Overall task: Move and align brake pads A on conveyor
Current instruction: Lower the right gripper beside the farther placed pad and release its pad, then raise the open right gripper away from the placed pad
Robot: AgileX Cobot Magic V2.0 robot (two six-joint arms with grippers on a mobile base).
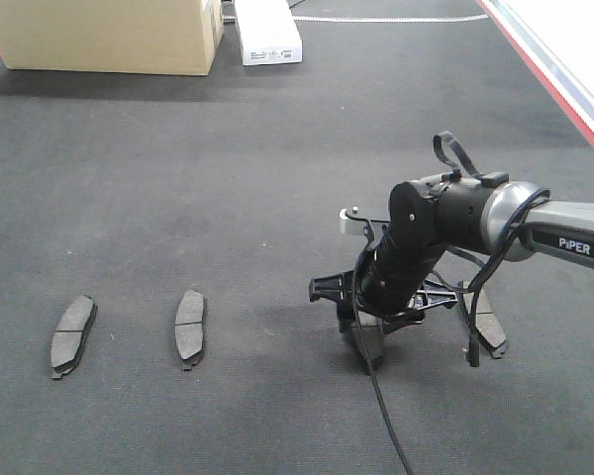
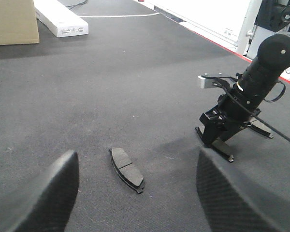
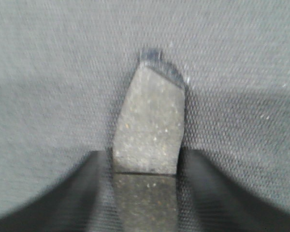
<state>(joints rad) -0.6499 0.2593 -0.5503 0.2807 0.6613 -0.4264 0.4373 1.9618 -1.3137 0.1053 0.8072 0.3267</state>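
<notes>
Two brake pads A lie side by side on the dark conveyor (image 1: 277, 178) at the left, one (image 1: 73, 336) further left and one (image 1: 190, 327) beside it. A third pad (image 1: 491, 323) rests at the right, partly behind the arm. My right gripper (image 1: 364, 341) points down at the belt, and in the right wrist view it (image 3: 145, 157) is shut on a fourth pad (image 3: 150, 125), its fingers pressed against both long edges. My left gripper (image 2: 137, 157) hangs open and holds nothing, a pad (image 2: 126, 168) lying on the belt just ahead of it.
A cardboard box (image 1: 109, 35) and a long white box (image 1: 267, 30) sit at the far end of the belt. A red strip (image 1: 564, 94) runs along the right edge. The right arm's black cable (image 1: 381, 406) trails toward the front.
</notes>
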